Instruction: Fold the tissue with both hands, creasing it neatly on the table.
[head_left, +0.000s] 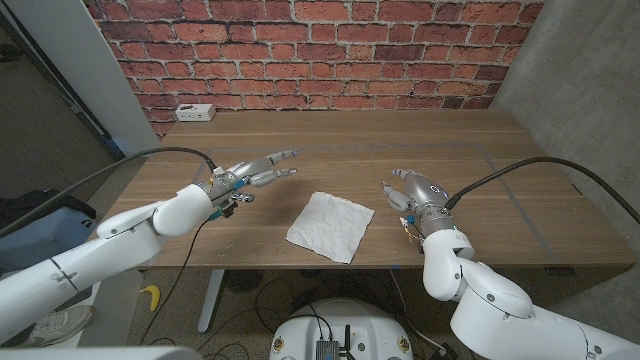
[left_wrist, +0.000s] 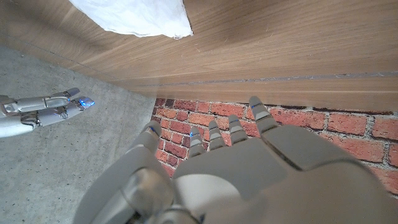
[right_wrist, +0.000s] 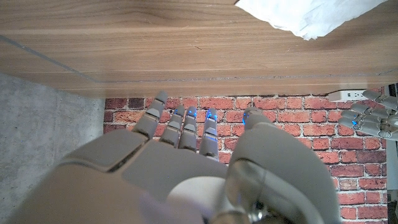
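Note:
A white tissue lies spread as a rough square, turned cornerwise, on the wooden table near its front edge. My left hand hovers to the tissue's left, fingers stretched out and apart, holding nothing. My right hand stands to the tissue's right, fingers apart and empty. Neither hand touches the tissue. In the left wrist view my left hand shows from behind, with a tissue corner and my right hand beyond. The right wrist view shows my right hand, the tissue edge and my left hand.
A white power strip sits at the table's back left corner, in front of the brick wall. Thin taped lines mark the tabletop on the right. Black cables trail from both arms.

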